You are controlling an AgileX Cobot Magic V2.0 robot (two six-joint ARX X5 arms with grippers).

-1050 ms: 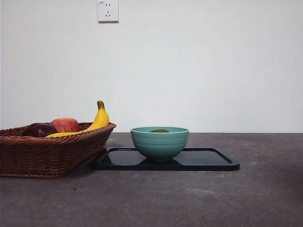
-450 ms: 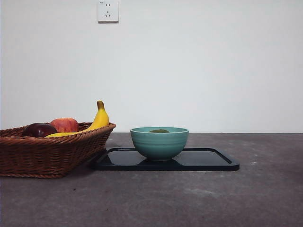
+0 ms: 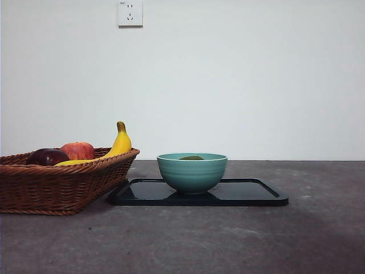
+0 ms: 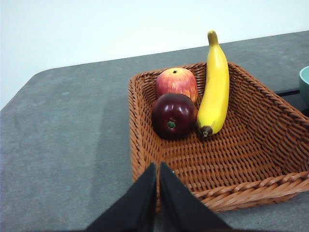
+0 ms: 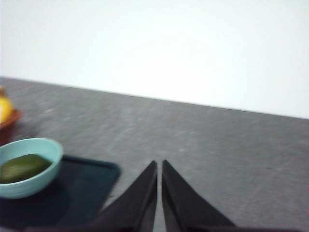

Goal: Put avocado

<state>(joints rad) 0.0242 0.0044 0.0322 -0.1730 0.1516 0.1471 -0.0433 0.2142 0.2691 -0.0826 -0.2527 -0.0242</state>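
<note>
The avocado (image 5: 23,167), dark olive-green and oval, lies inside the teal bowl (image 5: 34,169). In the front view only its top (image 3: 191,157) shows above the bowl's rim (image 3: 192,171). The bowl stands on a black tray (image 3: 245,193). My left gripper (image 4: 158,166) is shut and empty, above the near edge of the wicker basket (image 4: 241,164). My right gripper (image 5: 159,164) is shut and empty, above the table beside the tray (image 5: 91,186), apart from the bowl. Neither gripper shows in the front view.
The wicker basket (image 3: 57,182) stands left of the tray and holds a red apple (image 4: 176,83), a dark maroon fruit (image 4: 174,115) and a banana (image 4: 214,87). A white wall with a socket (image 3: 130,12) is behind the table.
</note>
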